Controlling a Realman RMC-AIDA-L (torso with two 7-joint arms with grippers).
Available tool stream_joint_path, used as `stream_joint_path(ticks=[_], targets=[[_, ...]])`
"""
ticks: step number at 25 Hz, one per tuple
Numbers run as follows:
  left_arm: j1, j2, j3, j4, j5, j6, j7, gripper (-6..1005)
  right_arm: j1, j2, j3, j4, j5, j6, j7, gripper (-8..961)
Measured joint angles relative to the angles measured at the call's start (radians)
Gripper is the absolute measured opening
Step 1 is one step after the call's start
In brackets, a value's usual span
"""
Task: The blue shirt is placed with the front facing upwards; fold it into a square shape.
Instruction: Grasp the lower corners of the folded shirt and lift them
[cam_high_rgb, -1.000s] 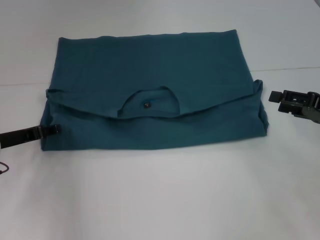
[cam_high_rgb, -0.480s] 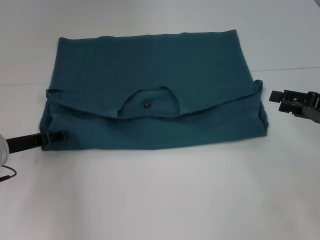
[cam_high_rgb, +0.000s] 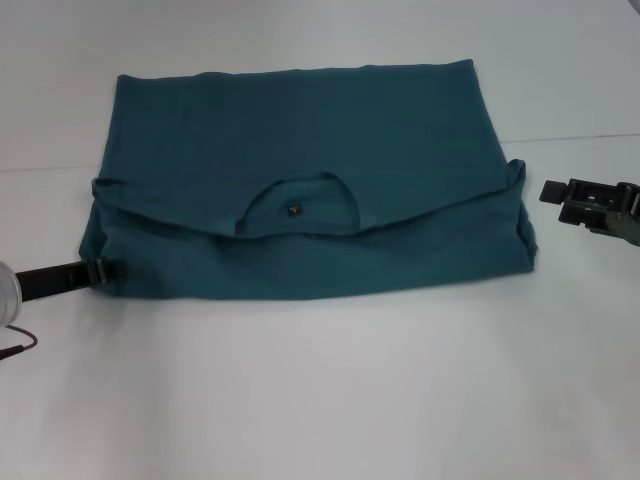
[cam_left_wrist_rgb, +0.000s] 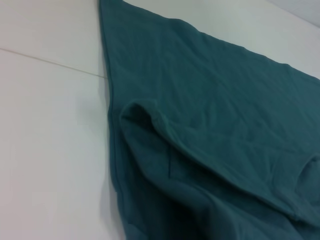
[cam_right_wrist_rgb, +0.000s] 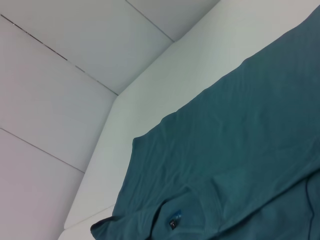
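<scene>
In the head view, a big white table (cam_high_rgb: 320, 400) is seen, with a thin line running across it behind the shirt. The left gripper (cam_high_rgb: 112, 268) is laid low at the near left corner of the blue shirt (cam_high_rgb: 300, 160). Its thin dark tip is touching the cloth edge there, and it is still partly open and closing on that edge (the tip is very small, so whether cloth is really pinched cannot be told). The right gripper (cam_high_rgb: 552, 191) is held above the table just beside the shirt's right edge, not touching it. Its jaws are spread. The shirt is spread flat between the two grippers. It is folded into a wide shape, with the top part laid over toward the near side. The round neck and a small dark label (cam_high_rgb: 294, 209) are shown in the middle, about halfway between the two grippers.

In the left wrist view, the white table (cam_left_wrist_rgb: 45, 125) is seen with one thin line on it. No fingers are shown. The blue shirt (cam_left_wrist_rgb: 220, 110) fills most of the picture, with a soft rolled fold and a stitched hem along its edge.

In the right wrist view, pale wall panels (cam_right_wrist_rgb: 60, 75) and the white table (cam_right_wrist_rgb: 150, 85) are seen. No fingers are shown here either. The blue shirt (cam_right_wrist_rgb: 240, 135) is lying flat, and its small dark label (cam_right_wrist_rgb: 174, 220) is seen by the neck.
</scene>
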Motion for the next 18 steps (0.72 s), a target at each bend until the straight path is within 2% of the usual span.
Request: stream_joint_path(ticks=[4,10,18], targets=[[0.000,0.000,0.000,0.005,0.000,0.006,-0.002,173,0.003,-0.002,-0.004,0.000,-0.009,0.000,0.003,635],[0.006,0.007,-0.009,0.048,-0.005,0.096,-0.009,38,0.017,-0.018,-0.009,0.000,-0.080,-0.001,0.034,630],[0.005,0.024,-0.009,0.082,-0.002,0.163,-0.066,38,0.099,-0.092,-0.012,-0.016,-0.359,0.000,0.227,623]])
